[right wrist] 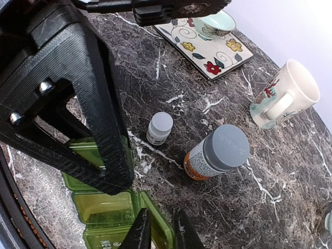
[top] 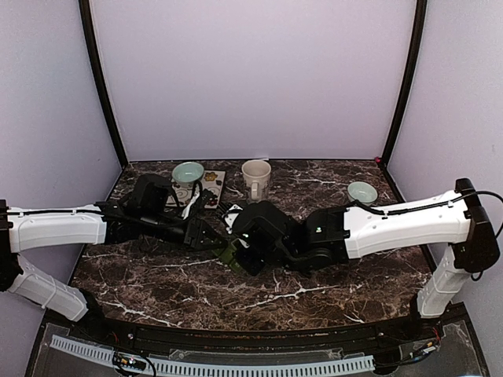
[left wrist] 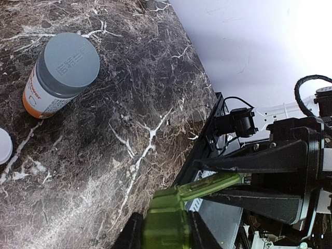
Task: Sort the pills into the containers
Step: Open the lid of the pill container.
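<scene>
The top external view looks down from high at the near edge, taking in the whole marble table (top: 157,275); the left wrist view sits low and close, facing across the tabletop; the right wrist view looks steeply down from close; both wrist views share the grey-capped pill bottle (left wrist: 65,67) and the green pill box (right wrist: 101,205).

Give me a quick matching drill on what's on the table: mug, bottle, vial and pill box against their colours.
Things:
1. mug
2. bottle
3. vial
4. pill box

Looks:
A. white cap
B. green, square compartments
C. grey cap, orange label
D. cream, with a handle

Pairs: 1-D, 2-C, 3-A, 4-B
</scene>
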### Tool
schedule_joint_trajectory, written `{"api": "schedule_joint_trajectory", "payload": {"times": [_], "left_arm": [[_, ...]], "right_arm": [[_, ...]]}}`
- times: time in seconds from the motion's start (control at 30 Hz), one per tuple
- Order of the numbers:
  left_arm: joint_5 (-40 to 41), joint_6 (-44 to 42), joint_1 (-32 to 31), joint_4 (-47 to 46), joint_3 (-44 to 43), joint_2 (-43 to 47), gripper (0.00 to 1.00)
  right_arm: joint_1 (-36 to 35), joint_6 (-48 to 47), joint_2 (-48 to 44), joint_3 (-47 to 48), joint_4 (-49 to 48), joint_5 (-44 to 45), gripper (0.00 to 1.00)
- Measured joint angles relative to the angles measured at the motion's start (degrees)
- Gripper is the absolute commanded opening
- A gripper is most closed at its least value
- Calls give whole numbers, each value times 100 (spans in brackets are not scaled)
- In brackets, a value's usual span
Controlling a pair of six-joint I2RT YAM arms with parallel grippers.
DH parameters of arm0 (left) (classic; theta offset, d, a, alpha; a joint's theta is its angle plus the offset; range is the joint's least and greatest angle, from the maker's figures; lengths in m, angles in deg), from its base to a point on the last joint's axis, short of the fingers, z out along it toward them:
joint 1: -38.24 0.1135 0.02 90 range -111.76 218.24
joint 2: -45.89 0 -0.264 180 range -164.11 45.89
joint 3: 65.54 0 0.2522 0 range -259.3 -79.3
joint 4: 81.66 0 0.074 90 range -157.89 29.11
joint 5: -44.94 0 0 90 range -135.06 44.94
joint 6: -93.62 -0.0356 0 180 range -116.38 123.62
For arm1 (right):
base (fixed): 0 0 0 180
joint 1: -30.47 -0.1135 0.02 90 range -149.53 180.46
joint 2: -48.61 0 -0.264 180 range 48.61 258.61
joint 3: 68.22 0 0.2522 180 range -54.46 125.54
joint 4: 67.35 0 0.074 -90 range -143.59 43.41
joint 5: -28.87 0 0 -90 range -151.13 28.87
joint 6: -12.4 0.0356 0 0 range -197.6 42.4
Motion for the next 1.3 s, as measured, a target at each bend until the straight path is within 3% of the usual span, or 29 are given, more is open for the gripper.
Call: {"api": "schedule_joint_trajectory", "payload": {"times": [0.37,0.5,0.7,0.97,1.3], "left_arm": [[-39,-28,0,35,37,96,0],[-55,-31,0,33,59,103,0],[-92,-46,0,24,63,105,0],[-109,-66,-2,11,63,105,0],[-114,-109,-11,4,63,105,0]], "right_arm": [[208,107,-26,-138,-223,-1023,12],[297,160,-118,-256,-319,-1320,3],[337,236,-184,-308,-361,-1484,0],[345,264,-264,-382,-387,-1589,0],[350,317,-304,-402,-424,-1650,12]]}}
